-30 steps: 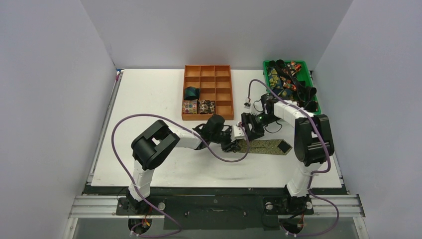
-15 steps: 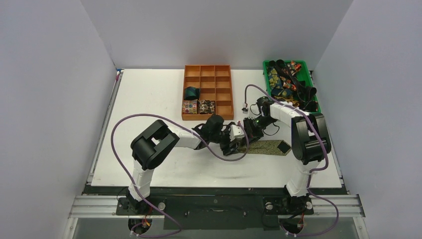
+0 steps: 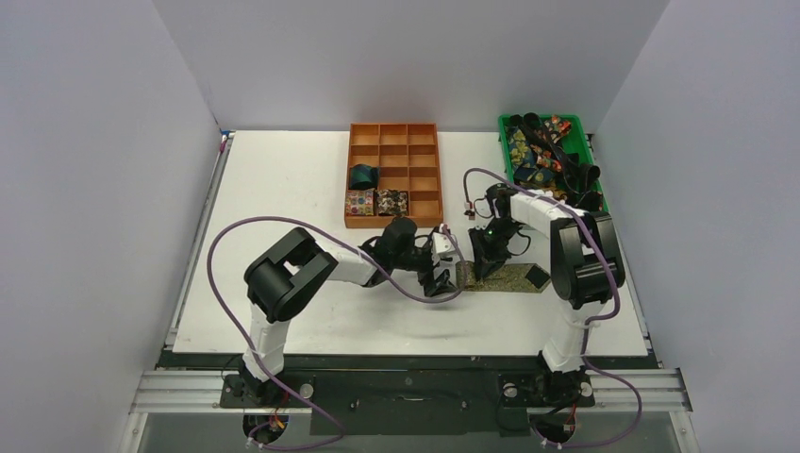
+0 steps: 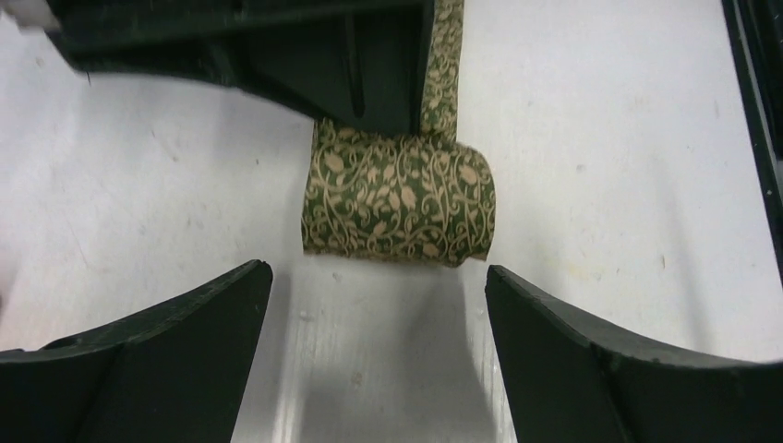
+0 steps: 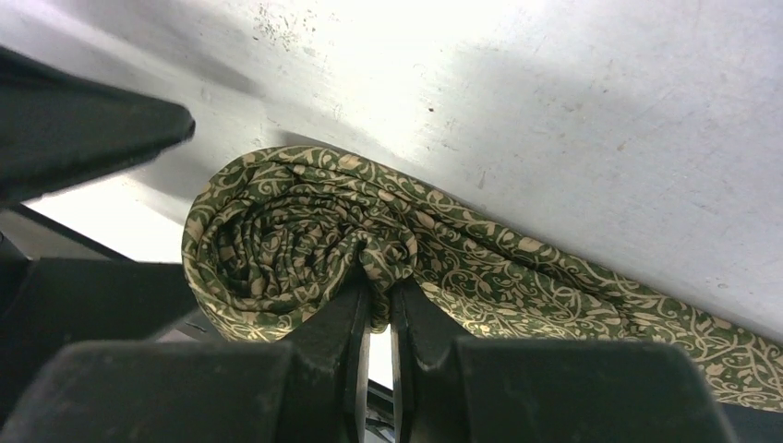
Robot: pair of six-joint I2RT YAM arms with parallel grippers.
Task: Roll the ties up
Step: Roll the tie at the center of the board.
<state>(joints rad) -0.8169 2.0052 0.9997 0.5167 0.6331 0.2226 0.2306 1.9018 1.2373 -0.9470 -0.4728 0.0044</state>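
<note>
The left gripper (image 4: 376, 277), narrower and close on the roll a second ago, now stands with its jaws wide apart, one finger on either side of the rolled end of the olive-gold tie (image 4: 397, 198) and touching neither side. The right gripper (image 5: 379, 309), spread a second ago, has moved in and is now clamped on the outer fold of that roll. The tie lies on the table (image 3: 283, 189) in its near right part, the unrolled tail running flat toward the right edge.
</note>
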